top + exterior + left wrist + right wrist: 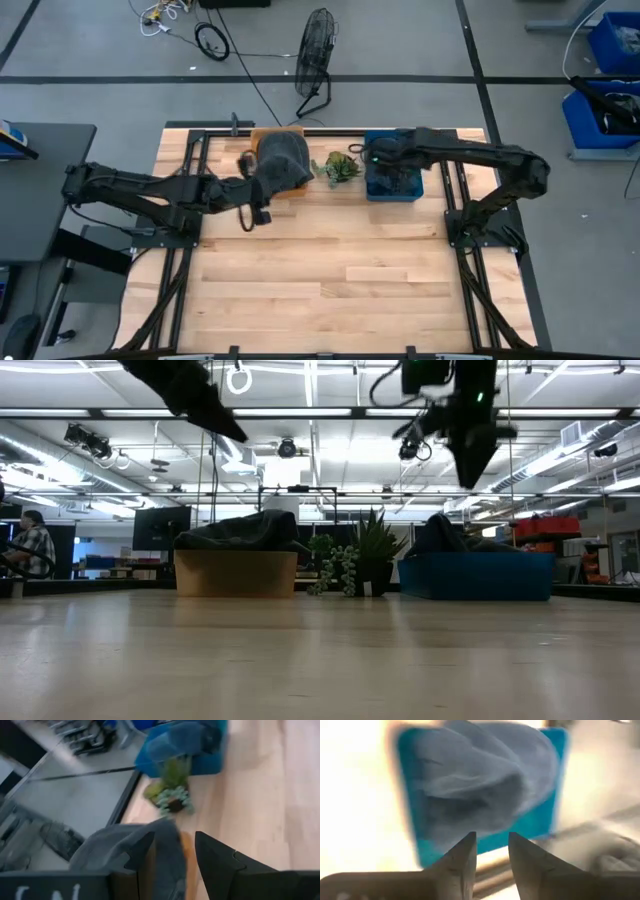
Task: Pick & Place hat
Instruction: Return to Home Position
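— Where are the caps?
— Grey cap (282,158) in the orange bin (235,573), bluish caps (480,785) in the blue bin (475,578), a plant (338,168) between.
— The arms?
— Left gripper (175,840) beside the orange bin, right gripper (491,837) above the blue bin; both jaws spread.

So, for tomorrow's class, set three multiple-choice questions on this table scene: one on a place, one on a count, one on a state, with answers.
1. What stands between the orange bin and the blue bin? A a mug; B a small plant; C a box.
2. How many bins are on the table? A one; B three; C two.
3. The right claw, above the blue bin, is: A open and empty; B shut on a cap; C lying on the table.
Answers: 1 B, the plant sits between the bins; 2 C, one orange, one blue; 3 A, its fingers are apart with nothing between.
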You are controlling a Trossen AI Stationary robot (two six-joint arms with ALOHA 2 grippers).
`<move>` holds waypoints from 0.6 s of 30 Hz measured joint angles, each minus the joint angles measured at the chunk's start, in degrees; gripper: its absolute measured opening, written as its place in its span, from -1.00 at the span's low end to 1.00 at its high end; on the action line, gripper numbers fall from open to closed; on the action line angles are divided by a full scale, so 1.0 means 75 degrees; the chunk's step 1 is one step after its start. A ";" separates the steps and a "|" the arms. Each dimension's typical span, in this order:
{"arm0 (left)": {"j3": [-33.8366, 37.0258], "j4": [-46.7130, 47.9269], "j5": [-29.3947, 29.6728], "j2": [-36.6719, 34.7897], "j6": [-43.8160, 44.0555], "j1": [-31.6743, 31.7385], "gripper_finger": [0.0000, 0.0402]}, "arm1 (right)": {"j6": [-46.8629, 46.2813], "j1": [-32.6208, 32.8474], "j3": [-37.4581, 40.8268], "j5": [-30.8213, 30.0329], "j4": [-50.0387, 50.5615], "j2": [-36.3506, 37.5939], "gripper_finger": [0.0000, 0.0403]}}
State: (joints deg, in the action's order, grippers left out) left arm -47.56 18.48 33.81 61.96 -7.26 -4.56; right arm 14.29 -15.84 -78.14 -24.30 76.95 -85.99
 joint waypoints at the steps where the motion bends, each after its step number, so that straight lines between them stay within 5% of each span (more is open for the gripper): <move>1: 0.0002 0.0178 0.0104 -0.0220 0.0153 -0.0001 -0.29 | -0.0045 0.0022 -0.0122 0.0539 0.0123 0.0175 -0.43; 6: 0.0002 0.1295 0.0224 -0.1588 0.1298 -0.0008 -0.29 | -0.0006 0.0128 -0.0094 0.2225 -0.0478 0.1593 -0.48; 13: 0.0029 0.3130 0.0379 -0.3589 0.2779 -0.0023 -0.29 | -0.0581 0.0466 0.1233 0.2369 -0.2537 0.4435 -0.55; 18: 0.0642 0.2936 0.1177 -0.4891 0.2868 -0.0026 -0.29 | -0.0923 0.0671 0.3231 0.2390 -0.4684 0.6256 -0.57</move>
State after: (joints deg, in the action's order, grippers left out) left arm -42.75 40.49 42.64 25.28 14.25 -4.75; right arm 7.37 -10.80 -53.91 -6.37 41.82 -39.07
